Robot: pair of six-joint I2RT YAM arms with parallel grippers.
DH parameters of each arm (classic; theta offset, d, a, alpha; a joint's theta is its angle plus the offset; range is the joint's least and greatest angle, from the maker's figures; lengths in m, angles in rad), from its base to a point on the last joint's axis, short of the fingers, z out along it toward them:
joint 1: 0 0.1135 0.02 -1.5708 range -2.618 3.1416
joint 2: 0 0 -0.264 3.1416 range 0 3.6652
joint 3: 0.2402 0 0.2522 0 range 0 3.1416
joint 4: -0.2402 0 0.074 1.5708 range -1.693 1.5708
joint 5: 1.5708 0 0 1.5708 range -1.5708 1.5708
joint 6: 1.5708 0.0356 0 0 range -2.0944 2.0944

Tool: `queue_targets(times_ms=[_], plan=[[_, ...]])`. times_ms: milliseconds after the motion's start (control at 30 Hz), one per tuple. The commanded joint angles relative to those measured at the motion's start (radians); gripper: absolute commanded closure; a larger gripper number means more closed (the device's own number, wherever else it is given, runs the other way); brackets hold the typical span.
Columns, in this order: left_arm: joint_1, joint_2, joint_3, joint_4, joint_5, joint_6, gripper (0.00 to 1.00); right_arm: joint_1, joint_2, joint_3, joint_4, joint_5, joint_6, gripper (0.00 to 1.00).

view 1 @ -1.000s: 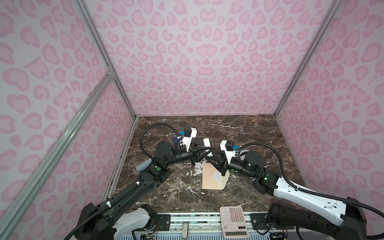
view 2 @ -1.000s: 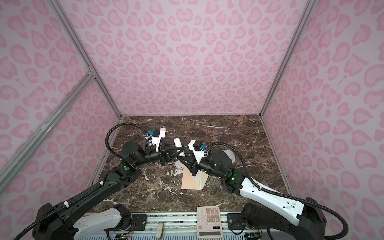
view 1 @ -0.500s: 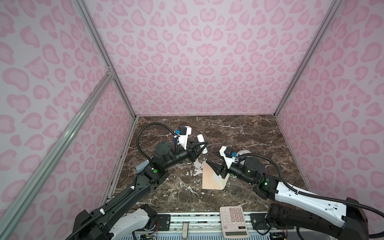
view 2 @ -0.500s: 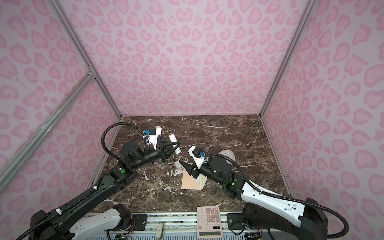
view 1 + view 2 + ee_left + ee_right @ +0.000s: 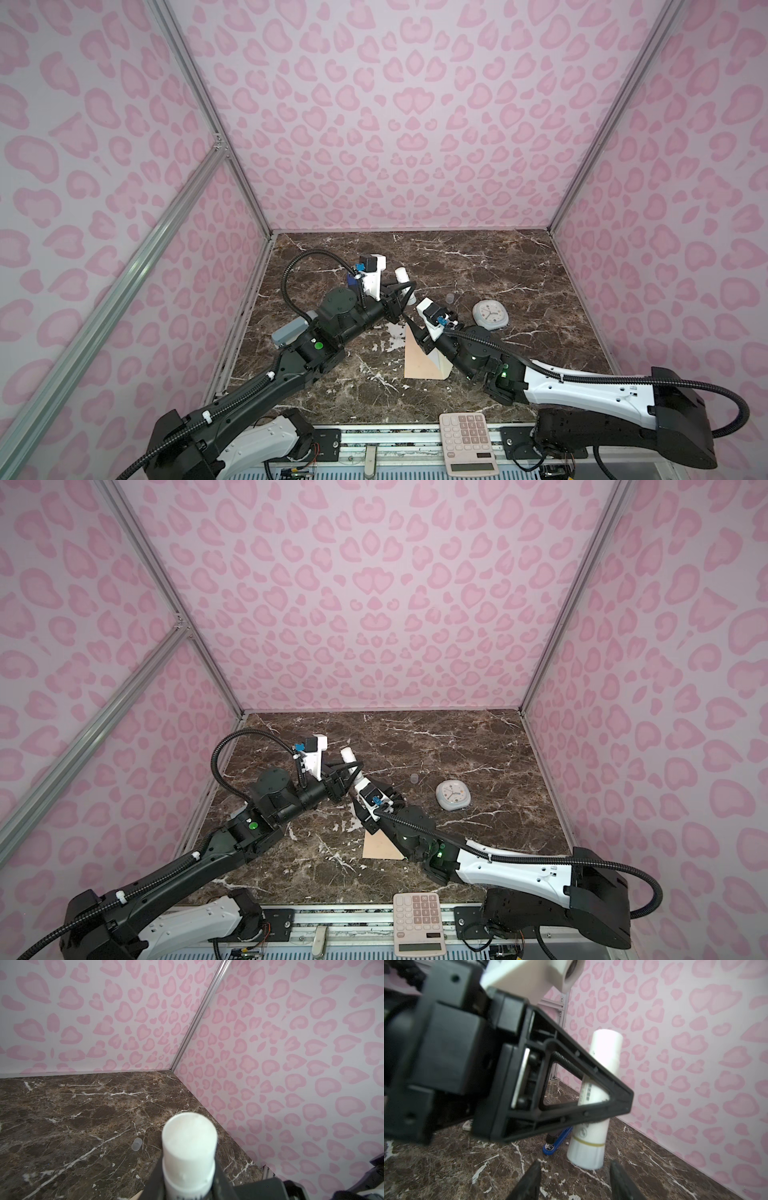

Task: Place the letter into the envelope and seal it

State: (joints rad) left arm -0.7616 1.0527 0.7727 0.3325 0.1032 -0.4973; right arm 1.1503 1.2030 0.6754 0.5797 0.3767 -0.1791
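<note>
— Looking for the envelope [image 5: 417, 365]: where is it?
— Flat on the table [image 5: 478, 257], under the wrist of the right gripper [image 5: 575, 1169], behind its parted jaws. It looks like thin, light paper that bends easily; I would pinch a free edge gently.
— And the left gripper [image 5: 405, 289]?
— Clamped on the glue stick [image 5: 598, 1084], just ahead of the right fingertips.
</note>
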Motion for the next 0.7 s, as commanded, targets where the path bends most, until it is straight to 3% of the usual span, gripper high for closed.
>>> queue_targets(times_ms=[0, 667], plan=[[-0.014, 0.004, 0.012, 0.076, -0.069, 0.003, 0.96, 0.001, 0.026, 0.02, 0.075, 0.08, -0.025, 0.46], [-0.036, 0.024, 0.028, 0.077, -0.067, 0.0, 0.96, 0.0, 0.094, 0.06, 0.1, 0.152, -0.037, 0.6]])
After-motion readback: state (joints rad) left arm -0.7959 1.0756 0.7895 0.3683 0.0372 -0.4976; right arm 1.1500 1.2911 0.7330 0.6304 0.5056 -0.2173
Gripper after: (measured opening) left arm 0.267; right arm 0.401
